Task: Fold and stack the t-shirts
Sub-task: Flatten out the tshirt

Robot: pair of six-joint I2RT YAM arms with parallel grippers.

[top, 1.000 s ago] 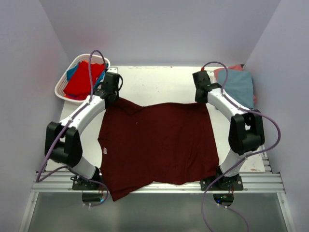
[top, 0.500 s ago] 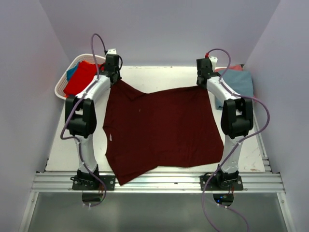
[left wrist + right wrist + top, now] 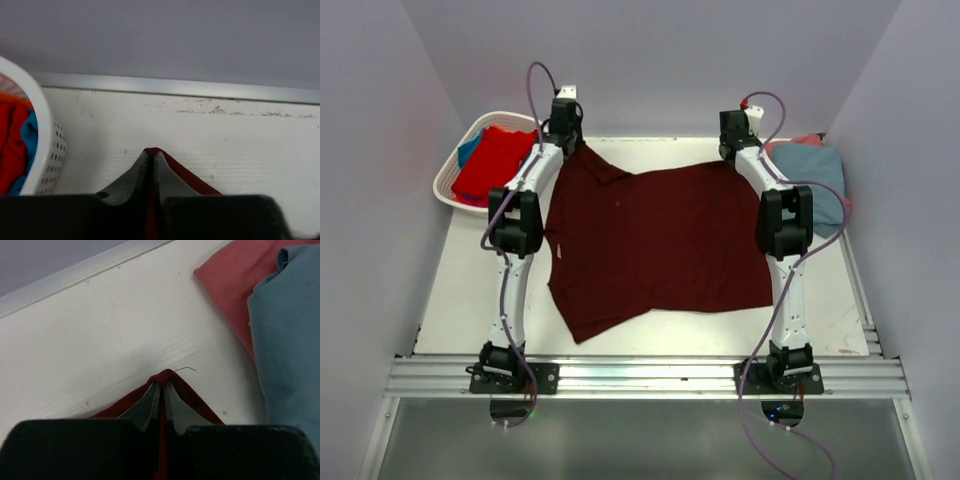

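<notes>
The dark maroon t-shirt (image 3: 655, 245) lies spread on the white table, stretched toward the far edge. My left gripper (image 3: 572, 148) is shut on its far left corner, with cloth (image 3: 175, 172) pinched between the fingers (image 3: 131, 176). My right gripper (image 3: 728, 152) is shut on the far right corner, with cloth (image 3: 192, 395) showing around the fingers (image 3: 147, 402). Both arms reach far out. Bright red (image 3: 495, 160) and blue shirts lie in the basket. A dusty grey-blue shirt (image 3: 812, 175) lies folded on a salmon pink one (image 3: 230, 285) at the far right.
The white slatted basket (image 3: 448, 178) stands at the far left corner and shows in the left wrist view (image 3: 45, 145). The back wall runs just beyond both grippers. The metal rail (image 3: 640, 378) lines the near edge.
Both arms have stretched toward the back wall, dragging the maroon shirt away from the near edge. Its lower hem now lies fully on the table.
</notes>
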